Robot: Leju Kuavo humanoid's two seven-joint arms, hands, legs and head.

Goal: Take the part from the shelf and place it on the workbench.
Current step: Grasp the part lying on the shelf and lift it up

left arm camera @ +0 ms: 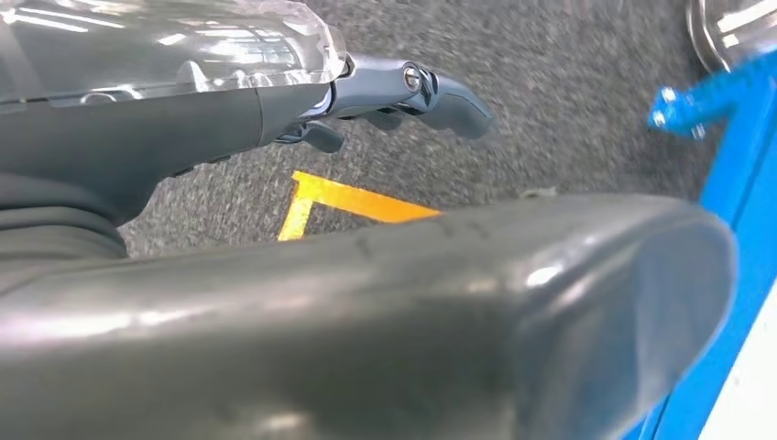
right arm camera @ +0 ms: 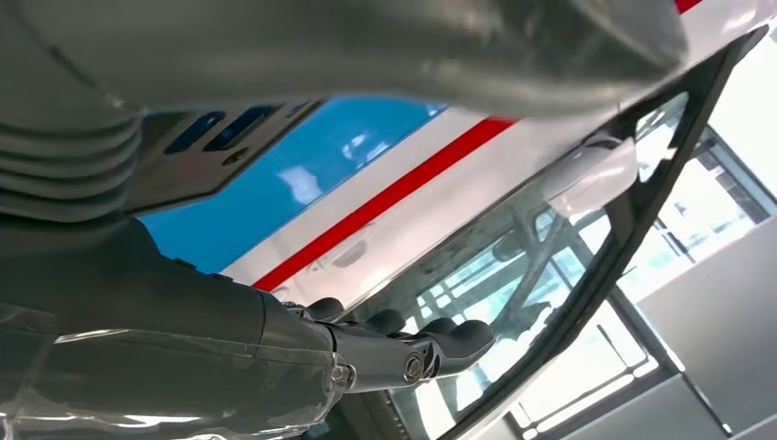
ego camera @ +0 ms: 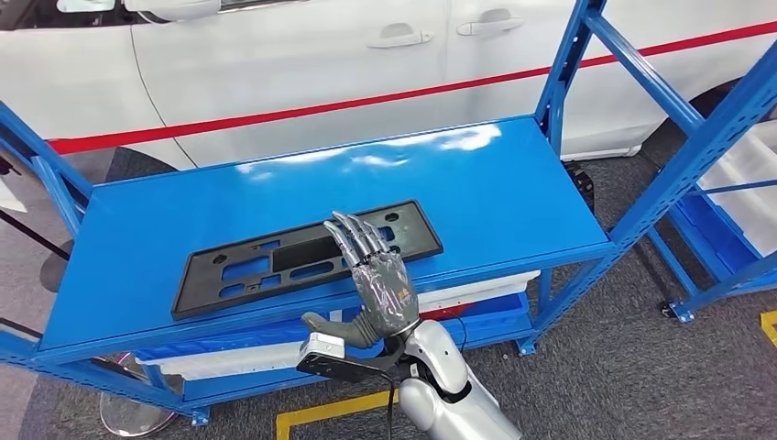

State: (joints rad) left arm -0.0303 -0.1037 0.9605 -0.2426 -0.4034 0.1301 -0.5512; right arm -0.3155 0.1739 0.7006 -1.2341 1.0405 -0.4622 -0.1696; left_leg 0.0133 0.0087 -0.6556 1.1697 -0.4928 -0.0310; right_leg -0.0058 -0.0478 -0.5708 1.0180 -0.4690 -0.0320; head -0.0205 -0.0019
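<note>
Head view: a flat black part (ego camera: 307, 259), long and pierced with slots and holes, lying on the blue shelf (ego camera: 513, 188) toward its near edge, slightly askew. Right hand (ego camera: 377, 280) raised at that near edge, palm facing away and back toward the camera, fingers (ego camera: 353, 234) straight, slightly spread and empty, their tips overlapping the right half of the part; contact or hovering impossible to tell. Thumb stuck out to the left, below the shelf's front lip. Silver forearm (ego camera: 444, 385) rising from the lower frame edge. Behind the shelf, a white car (ego camera: 302, 69) with a red stripe. More blue racking (ego camera: 724, 183) to the right. Grey carpet (ego camera: 605, 367) underneath, with yellow tape (ego camera: 321, 414) near the shelf's foot.

Left wrist view: left hand (left arm camera: 366, 101) over the grey carpet, dark fingers (left arm camera: 449, 101) loosely curled with nothing in them, thick grey thumb across the foreground. Yellow tape corner (left arm camera: 348, 202) on the floor, a blue shelf leg (left arm camera: 733, 174) at one side.

Right wrist view: right hand's dark fingers (right arm camera: 431, 344) stretched out and empty, the black part (right arm camera: 211, 151) just above them against the blue shelf surface, the car's red stripe and window beyond.
</note>
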